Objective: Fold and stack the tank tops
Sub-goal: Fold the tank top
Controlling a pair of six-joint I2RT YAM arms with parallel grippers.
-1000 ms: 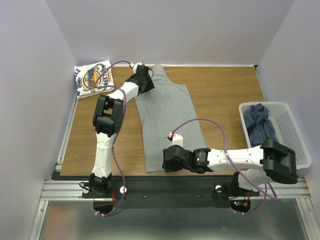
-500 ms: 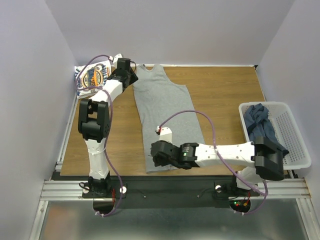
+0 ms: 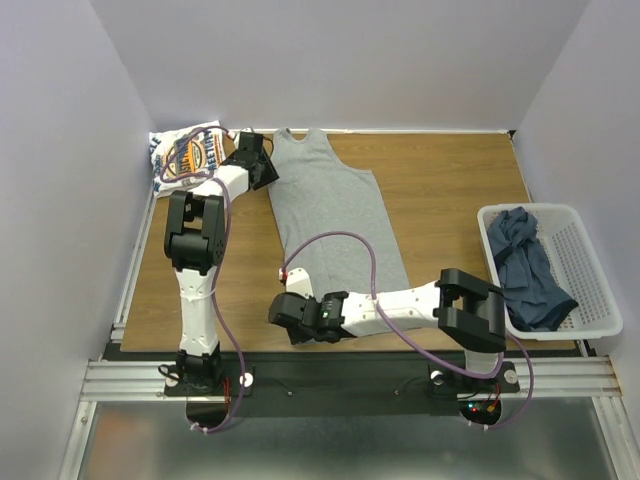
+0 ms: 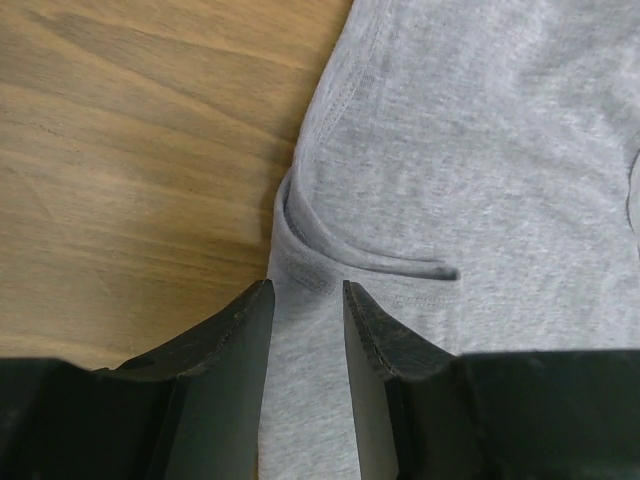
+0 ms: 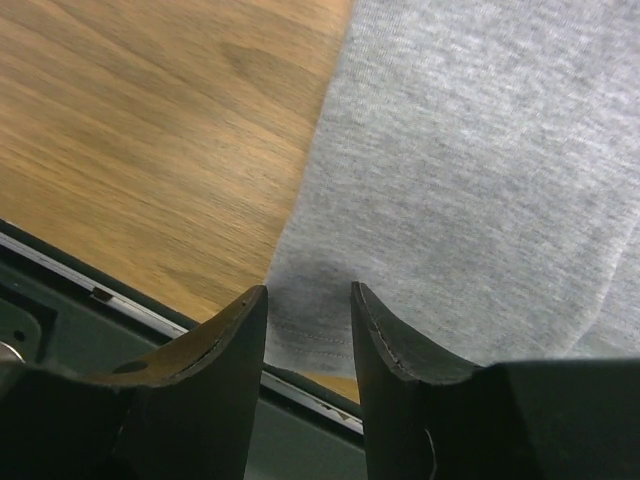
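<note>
The light grey tank top (image 3: 335,215) lies spread flat down the middle of the table. My left gripper (image 3: 264,168) is open at its far left shoulder; in the left wrist view the gripper (image 4: 305,295) straddles the grey cloth (image 4: 480,150) just below a small fold at the armhole edge. My right gripper (image 3: 289,322) is open at the near left hem corner; in the right wrist view the gripper (image 5: 308,295) has the stitched hem of the grey top (image 5: 480,150) between the jaws. The white printed tank top (image 3: 185,155) lies folded at the far left corner. Dark slate-blue tops (image 3: 520,262) sit in the basket.
The white mesh basket (image 3: 590,262) stands at the table's right edge. The wooden table (image 3: 450,180) is walled by grey panels. The metal rail at the near edge (image 5: 60,275) runs right under the hem corner.
My left gripper moved left and the tank top's far left shoulder now lies spread wider. My right gripper slid left along the near hem to its left corner.
</note>
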